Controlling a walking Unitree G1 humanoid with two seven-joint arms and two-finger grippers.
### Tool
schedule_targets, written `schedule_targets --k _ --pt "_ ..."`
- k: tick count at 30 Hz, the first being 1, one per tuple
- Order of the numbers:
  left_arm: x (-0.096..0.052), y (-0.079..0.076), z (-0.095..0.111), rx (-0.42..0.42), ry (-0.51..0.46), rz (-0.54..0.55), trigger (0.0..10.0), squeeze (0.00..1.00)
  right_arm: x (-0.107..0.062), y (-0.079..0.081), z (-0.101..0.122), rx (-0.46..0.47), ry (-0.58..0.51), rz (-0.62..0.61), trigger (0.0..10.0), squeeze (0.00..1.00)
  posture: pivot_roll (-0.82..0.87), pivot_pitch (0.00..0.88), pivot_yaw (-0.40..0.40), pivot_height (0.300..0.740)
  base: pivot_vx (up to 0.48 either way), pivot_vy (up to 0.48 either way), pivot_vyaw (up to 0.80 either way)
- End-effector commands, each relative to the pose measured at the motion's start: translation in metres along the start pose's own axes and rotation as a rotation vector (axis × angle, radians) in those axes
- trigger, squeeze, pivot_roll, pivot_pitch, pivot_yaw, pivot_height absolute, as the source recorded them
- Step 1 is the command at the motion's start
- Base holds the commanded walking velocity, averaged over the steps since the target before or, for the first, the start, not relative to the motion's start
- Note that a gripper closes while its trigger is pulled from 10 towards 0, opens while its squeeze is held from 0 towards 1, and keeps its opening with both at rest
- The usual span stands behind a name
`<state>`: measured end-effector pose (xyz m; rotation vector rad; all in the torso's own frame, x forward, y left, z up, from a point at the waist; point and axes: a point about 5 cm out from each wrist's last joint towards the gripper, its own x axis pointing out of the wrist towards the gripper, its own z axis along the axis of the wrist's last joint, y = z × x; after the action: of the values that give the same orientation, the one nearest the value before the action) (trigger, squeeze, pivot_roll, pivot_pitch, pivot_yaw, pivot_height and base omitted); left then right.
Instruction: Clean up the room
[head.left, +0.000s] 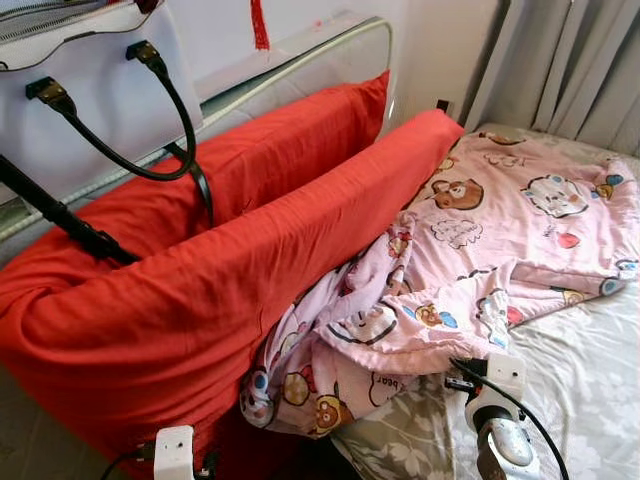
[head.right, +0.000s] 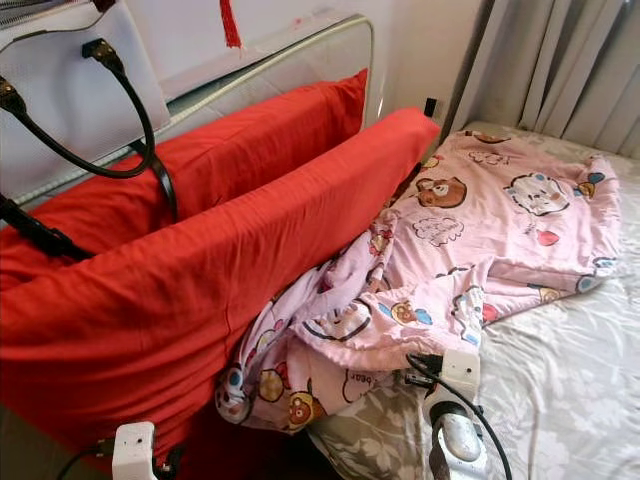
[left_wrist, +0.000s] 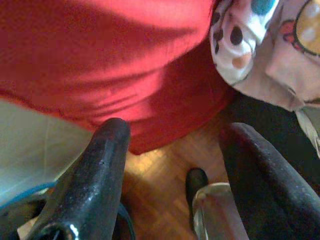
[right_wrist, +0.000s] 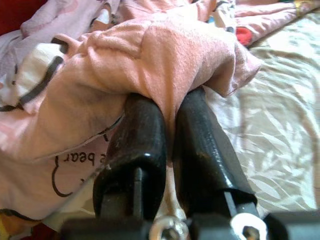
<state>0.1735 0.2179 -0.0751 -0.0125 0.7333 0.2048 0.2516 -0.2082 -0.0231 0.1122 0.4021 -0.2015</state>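
The pink blanket printed with cartoon bears and cats (head.left: 500, 240) lies crumpled over the bed, and its lower folds hang down at the bed edge, against the long red pillow in a smooth cotton cover (head.left: 200, 290). The right gripper (right_wrist: 170, 132) is at the 5 o'clock part of the head view, at the near hem of the blanket; in the right wrist view its two black fingers (right_wrist: 142, 145) are pressed together with a fold of the pink cloth pinched between them, and the cloth bulges over the tips. Under the blanket there is the pale grey bed sheet with a leaf pattern (head.left: 590, 370), which shows at 4 o'clock. The back half of the same folded pillow (head.left: 290, 150) stands behind its front half, leaning on the clear headboard with a metal rim (head.left: 330, 45). At 10 o'clock a white handbag with black leather handles (head.left: 90, 90) is above the headboard's rim. Grey curtains (head.left: 570, 60) hang at 1 o'clock. The left gripper (left_wrist: 172, 165) is low at 7 o'clock, beside the front half of the pillow; its fingers are spread apart and hold nothing, and between them the brown wooden parquet floor (left_wrist: 155, 170) is visible below the red cover.
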Motion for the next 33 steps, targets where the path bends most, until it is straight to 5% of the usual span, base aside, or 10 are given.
schedule_targets --k 1,17,33 --pt "-0.003 0.007 -0.008 -0.003 0.036 0.016 10.0 0.0 0.0 -0.001 -0.001 0.009 0.004 -0.01 10.0 0.0 -0.07 0.008 0.014 0.74 0.0 0.0 0.0" --pt "-0.001 0.012 -0.005 -0.009 0.043 0.015 10.0 0.0 0.004 -0.003 0.01 -0.003 -0.033 -0.06 10.0 0.0 -0.03 0.123 0.016 0.74 0.0 0.0 0.0" --pt "-0.001 0.011 -0.004 -0.01 0.044 0.008 10.0 0.0 0.004 -0.003 0.011 -0.032 -0.048 -0.084 10.0 0.0 -0.03 0.145 0.018 0.74 0.0 0.0 0.0"
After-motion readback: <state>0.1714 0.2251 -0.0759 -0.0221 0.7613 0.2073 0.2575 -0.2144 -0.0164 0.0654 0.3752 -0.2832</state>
